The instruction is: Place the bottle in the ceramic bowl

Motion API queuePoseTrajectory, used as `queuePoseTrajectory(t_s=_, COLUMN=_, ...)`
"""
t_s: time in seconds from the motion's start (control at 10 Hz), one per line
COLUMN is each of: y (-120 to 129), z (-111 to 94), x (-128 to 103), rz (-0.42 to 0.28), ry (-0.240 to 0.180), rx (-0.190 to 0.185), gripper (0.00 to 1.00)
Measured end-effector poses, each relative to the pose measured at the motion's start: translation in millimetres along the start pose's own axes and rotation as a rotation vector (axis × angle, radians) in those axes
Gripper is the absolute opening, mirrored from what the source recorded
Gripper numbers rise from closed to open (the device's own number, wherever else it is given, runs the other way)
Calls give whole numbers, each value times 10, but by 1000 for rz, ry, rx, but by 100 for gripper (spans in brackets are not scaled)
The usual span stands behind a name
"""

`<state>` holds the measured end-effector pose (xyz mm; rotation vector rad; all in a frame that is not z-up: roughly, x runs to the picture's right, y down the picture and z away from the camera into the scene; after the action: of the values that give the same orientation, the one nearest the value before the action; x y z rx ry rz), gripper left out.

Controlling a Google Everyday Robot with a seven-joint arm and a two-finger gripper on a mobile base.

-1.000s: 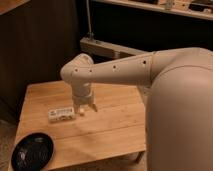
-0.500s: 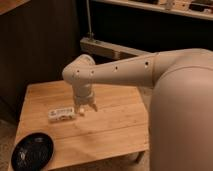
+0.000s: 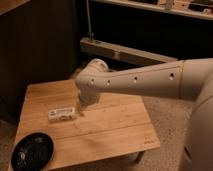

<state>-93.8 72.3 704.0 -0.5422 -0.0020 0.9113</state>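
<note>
- Two task items lie on a wooden worktop (image 3: pixel 115 125): a small white bottle (image 3: pixel 61 114) on its side at left of centre, and a black ceramic bowl (image 3: pixel 33 149) at the front left corner, apart from the bottle.
- One robot arm (image 3: pixel 140 82) reaches in from the right. Its gripper (image 3: pixel 80 111) hangs well above the bottle's right end, jaws spread, holding nothing.
- Risk: closing on only the bottle's end could let it pivot or slip out during the lift.
- Risk: a descent slightly off line could nudge the bottle, rolling or sliding it away.
- Risk: the bowl is shallow and close to the worktop's edge, so a high release could bounce the bottle out or shove the bowl.
</note>
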Motion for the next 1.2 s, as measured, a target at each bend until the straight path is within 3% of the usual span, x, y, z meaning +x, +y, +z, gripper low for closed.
queuePoseTrajectory(t_s=0.2, y=-71, z=-55, x=-54, rz=-224, ry=-81, rx=-9, gripper=65)
queuePoseTrajectory(t_s=0.4, y=-111, z=-60, x=-142, rz=-368, ry=-128, rx=18, gripper=65)
queuePoseTrajectory(t_s=0.8, y=-128, z=-57, x=-177, rz=-441, ry=-150, rx=25, gripper=65)
queuePoseTrajectory(t_s=1.0, y=-214, z=48, x=-365, rz=-632, ry=-249, rx=-56, gripper=65)
queuePoseTrajectory(t_s=1.1, y=-271, z=81, x=-463, rz=-729, ry=-326, rx=-109, gripper=65)
queuePoseTrajectory(t_s=1.2, y=-392, z=114, x=-548, rz=-811, ry=-431, rx=-186, gripper=65)
